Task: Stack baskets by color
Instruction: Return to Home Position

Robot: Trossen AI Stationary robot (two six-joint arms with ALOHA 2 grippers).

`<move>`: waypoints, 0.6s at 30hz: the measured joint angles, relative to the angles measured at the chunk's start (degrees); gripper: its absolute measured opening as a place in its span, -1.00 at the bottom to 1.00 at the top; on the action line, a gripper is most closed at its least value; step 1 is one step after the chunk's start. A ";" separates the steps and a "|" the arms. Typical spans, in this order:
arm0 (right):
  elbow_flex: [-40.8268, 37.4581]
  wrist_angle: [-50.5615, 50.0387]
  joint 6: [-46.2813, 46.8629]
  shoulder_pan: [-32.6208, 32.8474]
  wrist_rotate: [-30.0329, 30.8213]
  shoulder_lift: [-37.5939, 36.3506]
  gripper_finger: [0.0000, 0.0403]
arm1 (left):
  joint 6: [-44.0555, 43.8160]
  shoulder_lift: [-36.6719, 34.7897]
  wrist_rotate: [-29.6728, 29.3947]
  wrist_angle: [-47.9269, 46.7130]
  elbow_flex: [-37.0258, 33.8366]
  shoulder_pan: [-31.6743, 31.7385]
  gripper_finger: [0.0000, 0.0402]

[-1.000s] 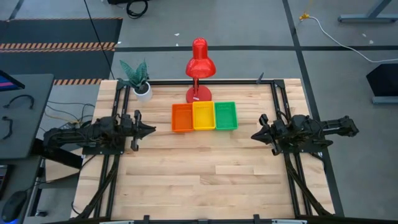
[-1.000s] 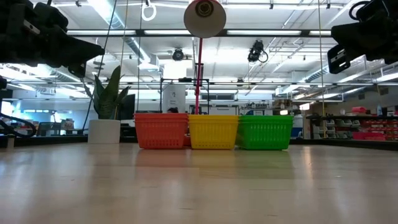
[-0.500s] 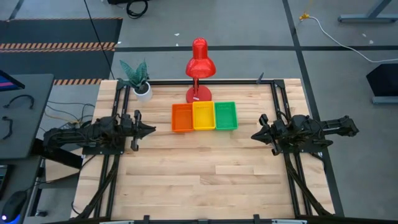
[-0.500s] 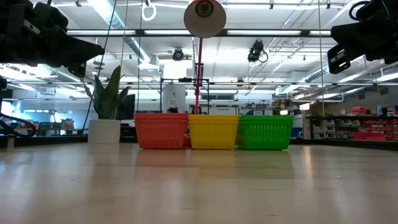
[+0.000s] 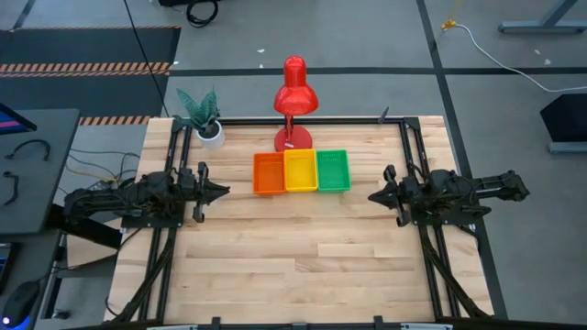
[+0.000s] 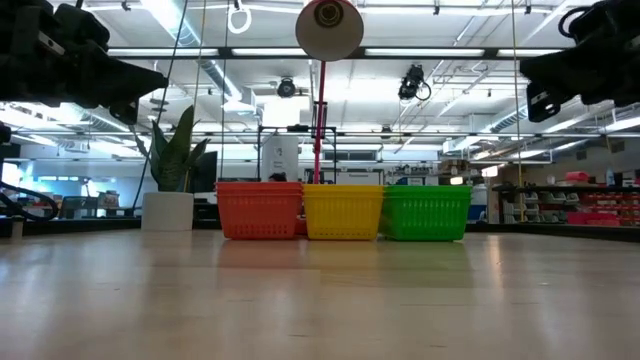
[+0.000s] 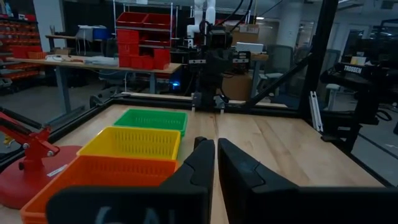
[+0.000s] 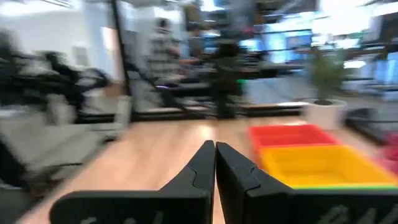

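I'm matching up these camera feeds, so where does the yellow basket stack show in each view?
High view: yellow stack, middle of the row, before the red lamp.
Low view: picture centre, under the lamp's head.
Left wrist view: between orange stack and green stack.
Right wrist view: next to the orange stack.
Shared landmark: the orange stack, beside it everywhere.
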 joint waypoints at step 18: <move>-0.02 -0.17 -1.64 -0.04 5.84 0.06 -0.91 | 0.00 0.00 0.00 0.00 -0.02 0.00 -0.87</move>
